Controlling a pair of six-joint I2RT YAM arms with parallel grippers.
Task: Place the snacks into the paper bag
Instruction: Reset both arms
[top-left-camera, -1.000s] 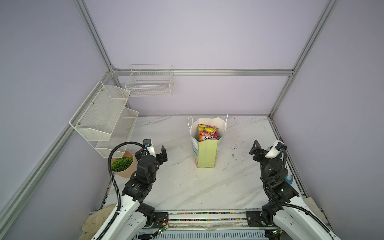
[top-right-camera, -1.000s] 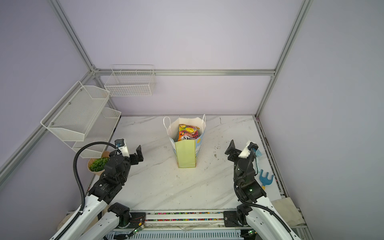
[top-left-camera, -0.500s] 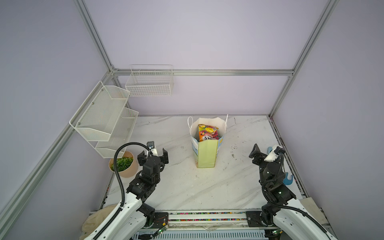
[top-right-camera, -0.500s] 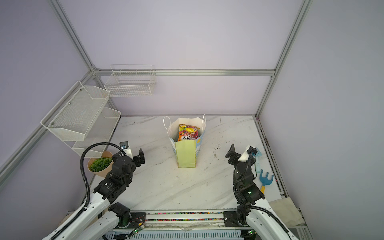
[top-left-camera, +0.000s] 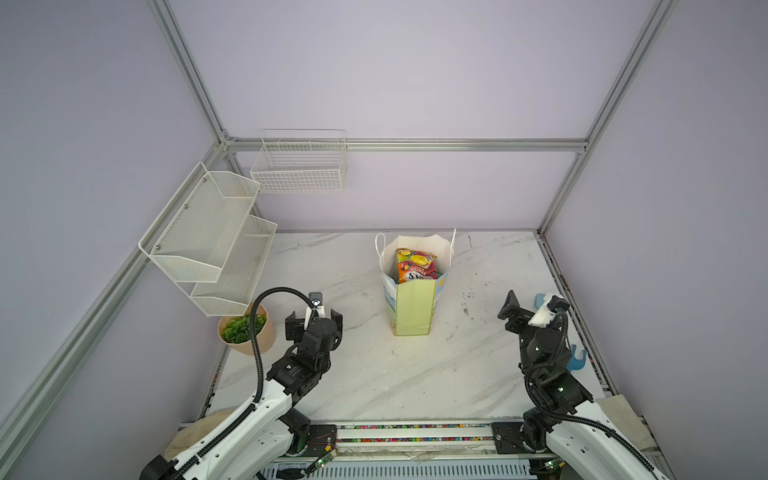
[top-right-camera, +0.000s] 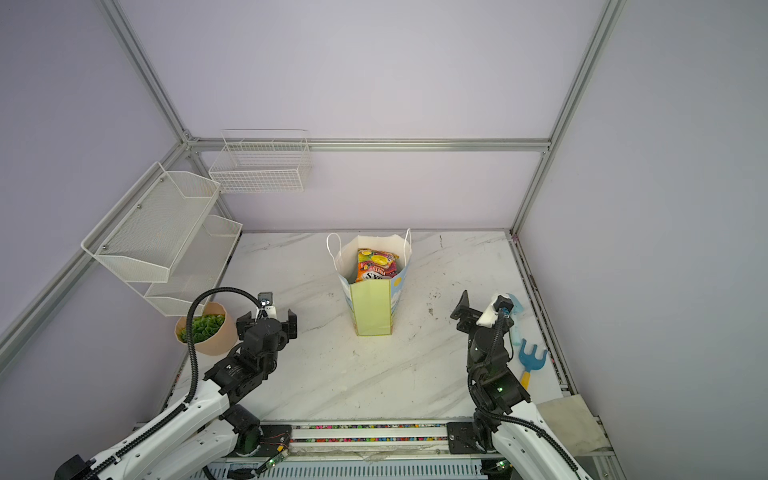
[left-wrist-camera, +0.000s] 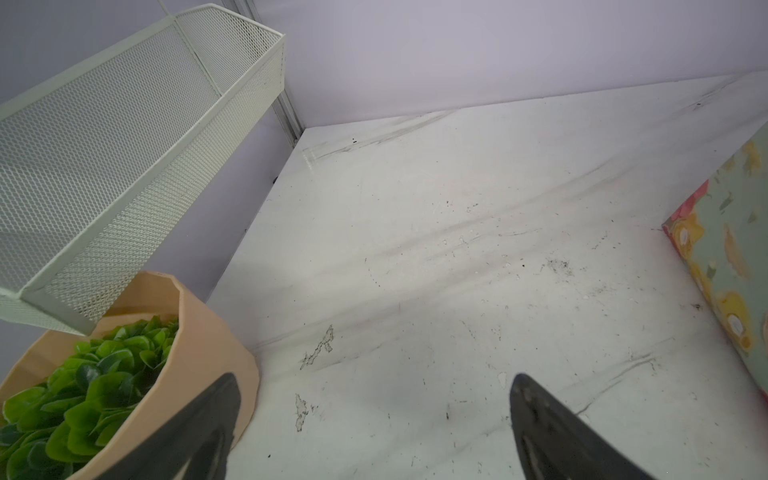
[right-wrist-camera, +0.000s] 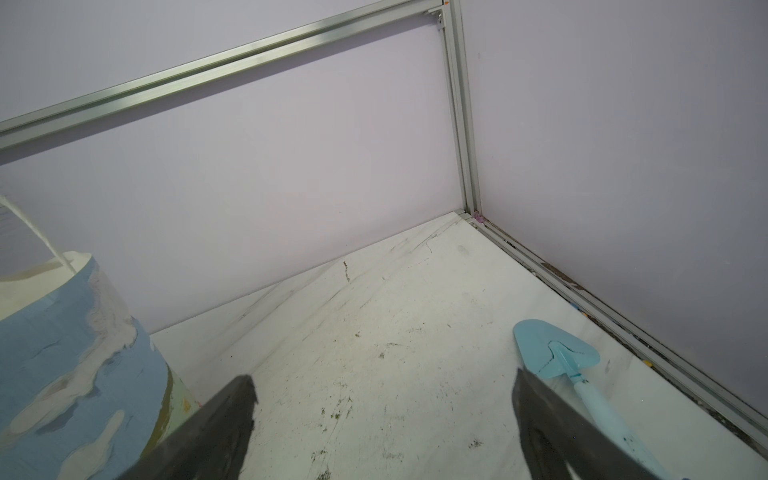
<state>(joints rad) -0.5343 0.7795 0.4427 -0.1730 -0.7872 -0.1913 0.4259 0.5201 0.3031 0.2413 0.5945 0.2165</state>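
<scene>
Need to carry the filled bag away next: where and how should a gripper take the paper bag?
Probably pinch the paper bag at the upper rim of its left wall, coming straight down, one finger inside. It stands upright and open, and the snacks sit clear of that wall.

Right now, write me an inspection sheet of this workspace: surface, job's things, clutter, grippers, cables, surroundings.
Surface: marble-look tabletop, scuffed, with dark specks; no loose packets seen on it.
Job's things: paper bag upright mid-table, mouth open; snack packets standing inside, count unclear.
Clutter: potted plant beside the left arm; blue toy shovel and blue toy rake beside the right arm.
Grippers: left gripper and right gripper both open, holding nothing, apart from the bag.
Cables: black conduit arches over the left arm; a thinner cable runs down the right wrist.
Surroundings: two-tier mesh shelf and wire basket on lilac walls; aluminium frame.
</scene>
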